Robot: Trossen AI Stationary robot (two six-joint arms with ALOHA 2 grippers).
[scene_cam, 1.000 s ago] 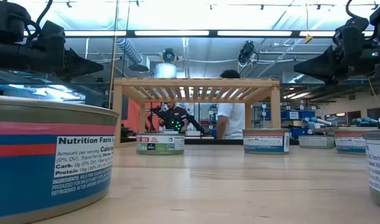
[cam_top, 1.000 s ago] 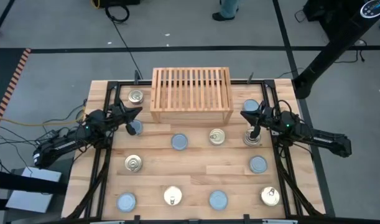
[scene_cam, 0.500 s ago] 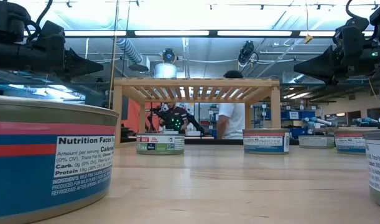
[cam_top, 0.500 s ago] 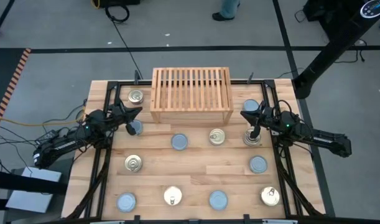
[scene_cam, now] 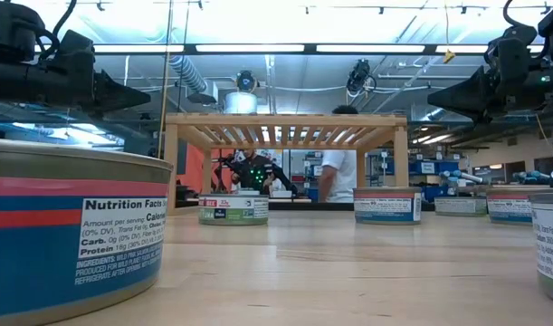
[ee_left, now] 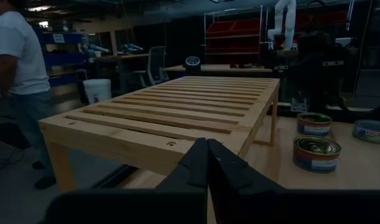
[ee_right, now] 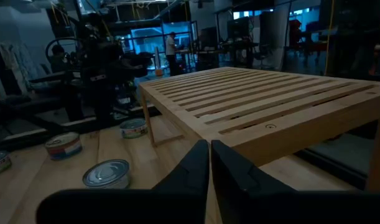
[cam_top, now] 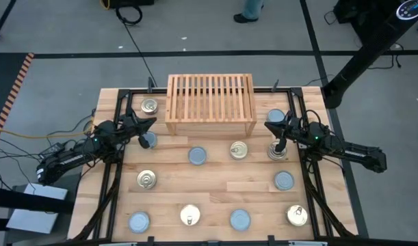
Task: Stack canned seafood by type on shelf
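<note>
Left gripper [cam_top: 149,123] pinched together, nothing held, hovering at the shelf's left front corner, above a silver-lid tin [cam_top: 148,140] that sits just beside its tip. Right gripper [cam_top: 269,125] also pinched together and empty, at the shelf's right front corner, between a silver-lid tin [cam_top: 276,117] beside the shelf and a gold-lid tin [cam_top: 277,152] nearer the front. Both wrist views confirm fingers [ee_left: 205,163] [ee_right: 208,163] meeting, aimed across the slatted top. Shelf [cam_top: 210,104] stands at the table's back edge, centre, top bare. Remaining tins all on the tabletop [cam_top: 215,184]: gold [cam_top: 149,106] left of shelf; silver [cam_top: 197,156] and gold [cam_top: 239,150] in front of it; gold [cam_top: 147,180], silver [cam_top: 284,180] mid row; front row silver [cam_top: 139,222], gold [cam_top: 189,216], silver [cam_top: 240,219], gold [cam_top: 297,215]. Person [ee_left: 18,81] standing beyond the table.
</note>
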